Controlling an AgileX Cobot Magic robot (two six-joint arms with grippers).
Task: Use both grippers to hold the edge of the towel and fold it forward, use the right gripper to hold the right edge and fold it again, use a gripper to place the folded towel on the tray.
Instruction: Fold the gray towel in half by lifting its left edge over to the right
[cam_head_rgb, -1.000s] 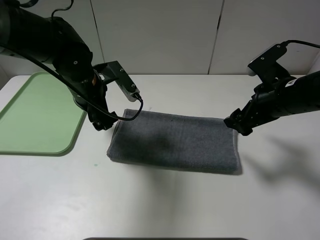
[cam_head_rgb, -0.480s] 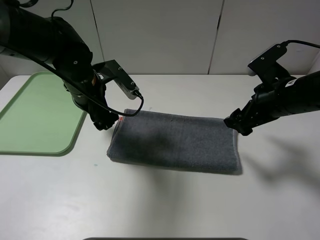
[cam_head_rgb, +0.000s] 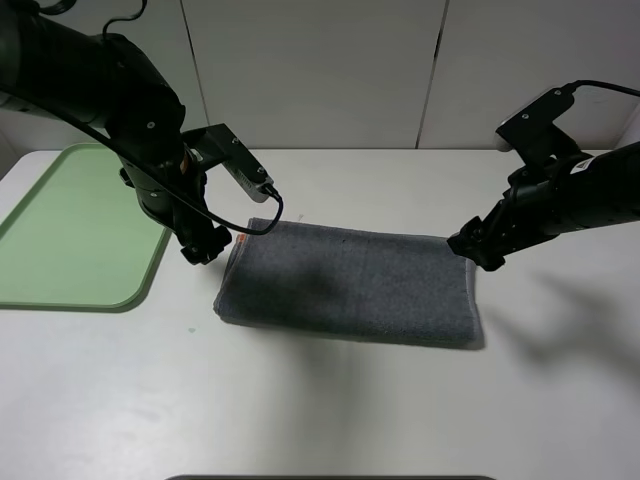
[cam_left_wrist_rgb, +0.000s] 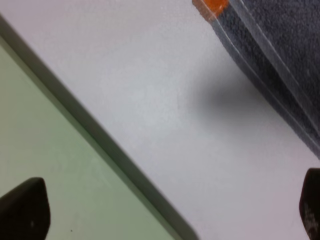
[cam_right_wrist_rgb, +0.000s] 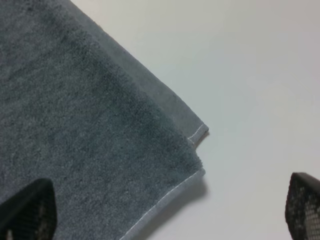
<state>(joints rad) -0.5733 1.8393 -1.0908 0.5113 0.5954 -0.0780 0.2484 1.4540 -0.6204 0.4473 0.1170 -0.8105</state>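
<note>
The grey towel (cam_head_rgb: 350, 285) is lying on the worktop (cam_head_rgb: 300, 410) as a long doubled band, so the first fold is looking done and the second due. The right end effector (cam_head_rgb: 478, 250) is hovering over the towel's far right corner with its fingers spread wide and nothing between them; its wrist view is showing two hemmed layers slightly offset there. The left end effector (cam_head_rgb: 205, 248) is hanging just off the towel's far left corner, beside a small orange tag (cam_left_wrist_rgb: 212, 6). Its fingers are likewise wide apart and holding nothing, and the green tray (cam_head_rgb: 70, 230) is lying just beyond it, away from the towel. The likely trouble is sitting at the right corner. If the fingers are closing on the upper layer alone, the layers will be peeling apart as the edge is carried over, and a corner-only grip is apt to drag the fold askew. The left arm, being low and close to the towel, could also be snagging the cloth coming across.
</note>
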